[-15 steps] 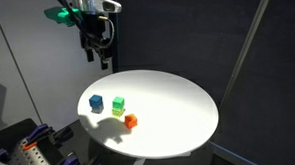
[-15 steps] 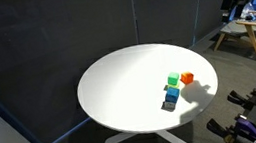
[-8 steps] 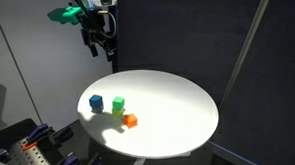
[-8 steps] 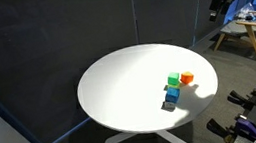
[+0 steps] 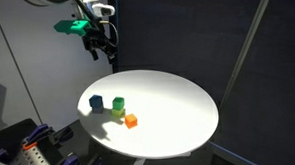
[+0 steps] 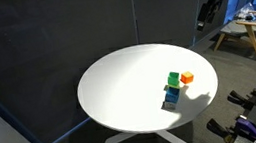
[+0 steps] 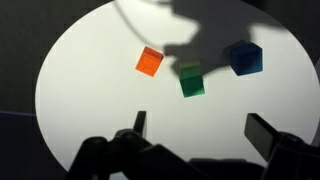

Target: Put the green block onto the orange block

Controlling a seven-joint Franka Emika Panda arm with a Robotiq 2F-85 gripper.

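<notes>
The green block [image 5: 119, 109] [image 6: 174, 78] [image 7: 191, 82] sits on a yellow block on the round white table [image 5: 168, 102], between the orange block [image 5: 131, 120] [image 6: 187, 76] [image 7: 149, 61] and a blue cube [image 5: 96, 102] [image 6: 172, 96] [image 7: 244, 58]. The orange block rests directly on the tabletop. My gripper [image 5: 103, 49] [image 6: 208, 12] [image 7: 198, 132] hangs high above the table's edge, well away from the blocks. Its fingers are spread wide and hold nothing.
Dark curtains surround the table. A wooden armchair [image 6: 247, 33] stands behind it in an exterior view. A rack with orange parts [image 5: 36, 155] sits low beside the table.
The arm has sunk slightly and shifted sideways above the table's far edge. The blocks have not moved.
</notes>
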